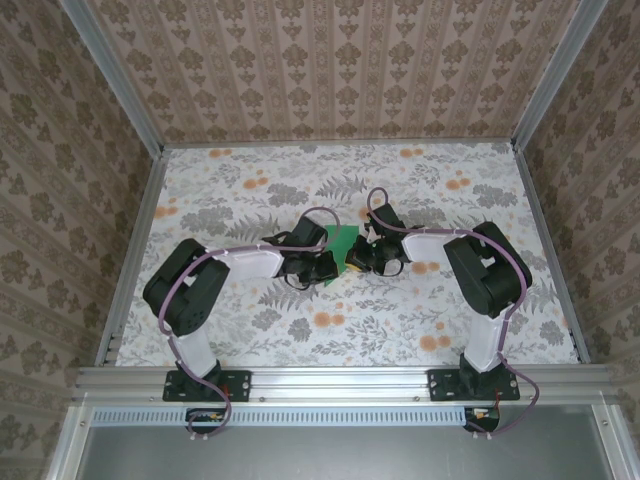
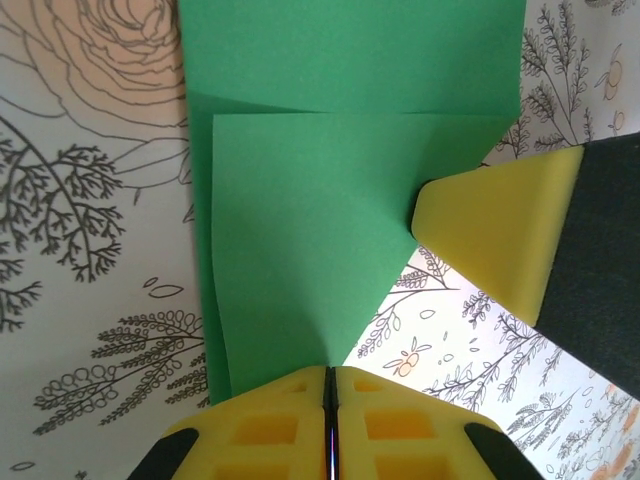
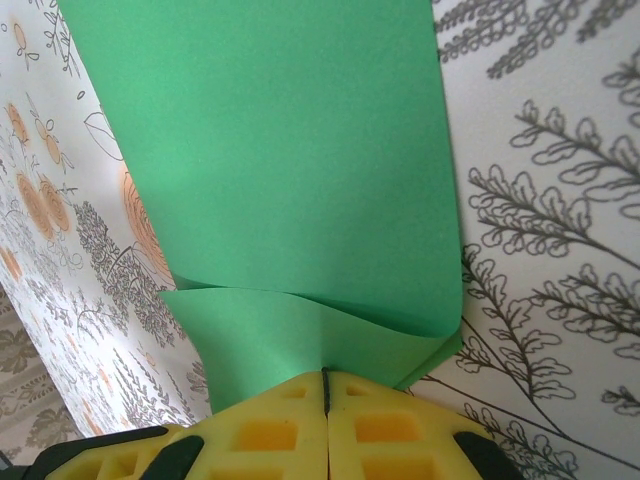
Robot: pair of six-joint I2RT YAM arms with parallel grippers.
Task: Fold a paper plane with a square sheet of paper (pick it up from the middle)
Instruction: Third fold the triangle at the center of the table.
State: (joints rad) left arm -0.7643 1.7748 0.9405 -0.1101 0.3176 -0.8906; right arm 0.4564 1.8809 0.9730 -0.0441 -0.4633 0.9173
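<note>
Left end effector [image 2: 330,385]: yellow ribbed fingers slightly apart, at the near edge of the green sheet [image 2: 330,200]. Right end effector [image 3: 326,385]: closed, clamped on a curled-over fold of it. Sheet sits mid-table [image 1: 250,180] between the two wrists, mostly covered by them from above. Thin matte paper, plain bright green, doubled over. Top layer has one diagonal edge and tapers toward the left fingers. Overall long axis: can't tell. Table cover is a floral print, grey leaves and orange blooms.

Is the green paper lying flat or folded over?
Folded over: a top layer of the green paper overlaps the lower one, with a visible flap edge.
</note>
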